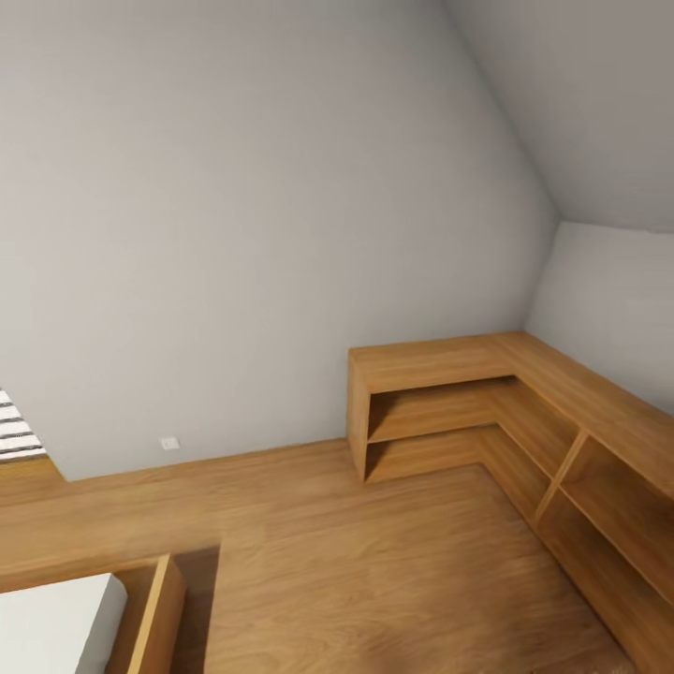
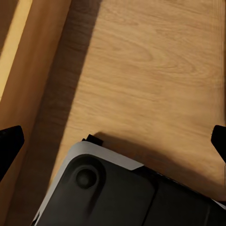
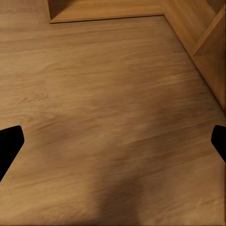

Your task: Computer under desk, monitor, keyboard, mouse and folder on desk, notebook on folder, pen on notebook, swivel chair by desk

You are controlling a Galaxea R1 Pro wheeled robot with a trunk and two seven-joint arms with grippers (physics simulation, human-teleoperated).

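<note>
Head view: wooden shelves (image 1: 524, 421) in the corner. Both pincers wide apart above bare floor (image 3: 113, 117), carrying nothing, probably just travelling.

Wooden floor (image 3: 108, 117) seen below right end effector (image 3: 113, 141). Dark fingertips (image 3: 9, 141) spread wide apart, nothing held between. Low wooden shelf unit (image 3: 207, 52) seen along floor's edge, meeting in corner.

matt wood-grain floor (image 1: 374, 562) and shelving (image 1: 524, 412); smooth grey wall (image 1: 234, 215).
</note>
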